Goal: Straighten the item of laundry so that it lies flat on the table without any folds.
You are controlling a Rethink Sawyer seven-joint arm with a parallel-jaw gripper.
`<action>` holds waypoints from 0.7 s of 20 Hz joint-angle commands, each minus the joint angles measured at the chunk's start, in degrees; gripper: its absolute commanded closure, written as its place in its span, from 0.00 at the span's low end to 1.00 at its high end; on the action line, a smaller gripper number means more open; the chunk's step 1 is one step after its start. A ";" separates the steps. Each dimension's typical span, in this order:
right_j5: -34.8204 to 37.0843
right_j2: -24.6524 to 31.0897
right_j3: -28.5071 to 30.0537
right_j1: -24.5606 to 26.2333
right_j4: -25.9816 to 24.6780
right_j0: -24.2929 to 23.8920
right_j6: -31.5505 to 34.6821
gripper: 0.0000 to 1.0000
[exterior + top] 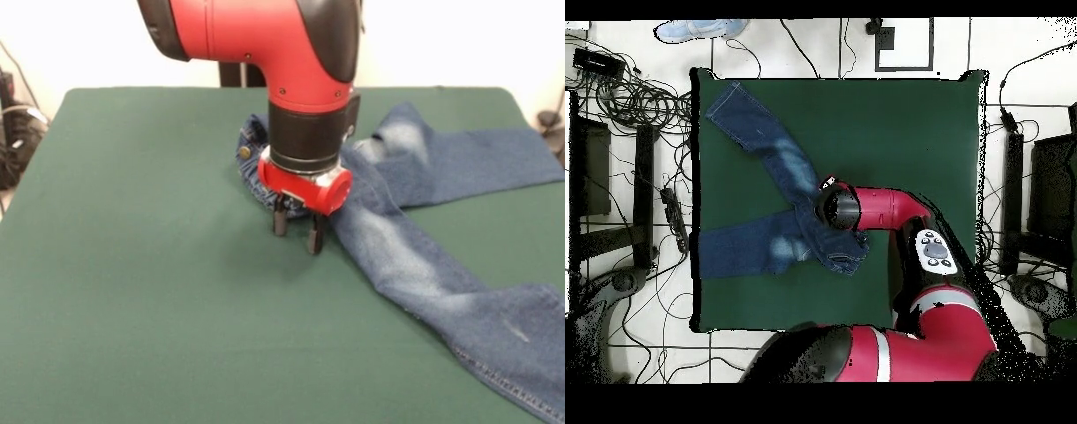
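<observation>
The gripper (297, 228) hangs from the red and black arm (300, 53) just above the tabletop (132, 265), at the edge of the jeans (415, 247); its two short black fingers (280, 217) point straight down and stand a little apart, with a narrow gap between them; nothing is caught in that gap, and I cannot tell whether the tips touch the green cloth or hover just over it; the right-hand finger in the front view sits right beside the denim at the crotch.

The waistband, bunched and folded with its brass button (244, 152) showing, lies behind the gripper, partly hidden by the wrist; from there one leg runs toward 3 o'clock in the front view and reaches the tabletop's edge; the other runs toward 4 o'clock and leaves the picture at the lower right corner.

In the overhead view the jeans (755, 135) form a V on the left half of the tabletop (905, 140); one leg points to 10 o'clock, the other to 9 o'clock and overhangs the left edge.
</observation>
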 commanded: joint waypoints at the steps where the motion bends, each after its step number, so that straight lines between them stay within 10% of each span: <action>1: -3.83 2.45 6.26 0.40 -1.98 1.66 2.18 0.00; 14: 0.69 2.47 13.60 -9.50 -1.23 1.41 0.54 0.00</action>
